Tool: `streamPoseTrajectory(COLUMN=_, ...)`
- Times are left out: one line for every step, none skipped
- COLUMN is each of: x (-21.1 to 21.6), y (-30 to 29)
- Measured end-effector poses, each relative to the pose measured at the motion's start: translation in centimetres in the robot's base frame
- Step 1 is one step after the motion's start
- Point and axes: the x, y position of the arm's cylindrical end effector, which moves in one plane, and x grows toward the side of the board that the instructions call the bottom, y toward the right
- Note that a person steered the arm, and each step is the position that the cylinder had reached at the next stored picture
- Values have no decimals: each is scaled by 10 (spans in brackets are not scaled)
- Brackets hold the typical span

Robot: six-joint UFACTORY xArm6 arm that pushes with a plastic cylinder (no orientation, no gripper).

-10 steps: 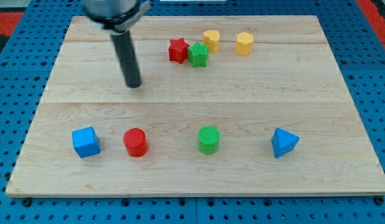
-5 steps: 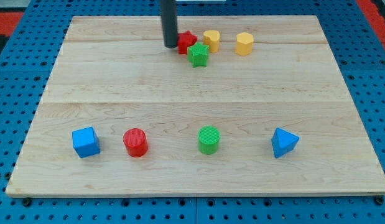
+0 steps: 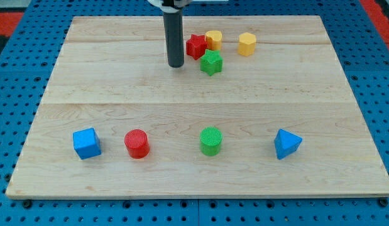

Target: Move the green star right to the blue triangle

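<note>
1. Now the green star [image 3: 211, 63] lies near the view's top of the bench [image 3: 106, 94], a little right of centre, just below the red star [image 3: 195, 46] and seemingly just apart from it.
2. My tip [image 3: 176, 64] rests on the wood to the view's left of the green star, at about the same level, with a clear gap between them; it touches no block.
3. No pincer is fitted on this arm, only the dark rod, so nothing is gripped or held.
4. Just right of the red star sits a yellow block [image 3: 213, 39], close against it, and a second yellow block [image 3: 247, 44] stands apart further right.
5. The blue triangle [image 3: 286, 144] sits well away, toward the view's bottom right, in a row with the green cylinder [image 3: 210, 140], the red cylinder [image 3: 137, 144] and the blue cube [image 3: 87, 143].
6. As I judge it, the task has barely begun: the green star is well apart from the blue triangle, and nearly the whole diagonal push down and to the right is left.
</note>
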Motion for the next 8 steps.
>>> streamPoseTrajectory(x=-2, y=31)
streamPoseTrajectory(x=7, y=75)
streamPoseTrajectory(x=46, y=97)
streamPoseTrajectory(x=51, y=117)
streamPoseTrajectory(x=2, y=107)
streamPoseTrajectory(x=2, y=144)
streamPoseTrajectory(x=69, y=151)
streamPoseTrajectory(x=92, y=151)
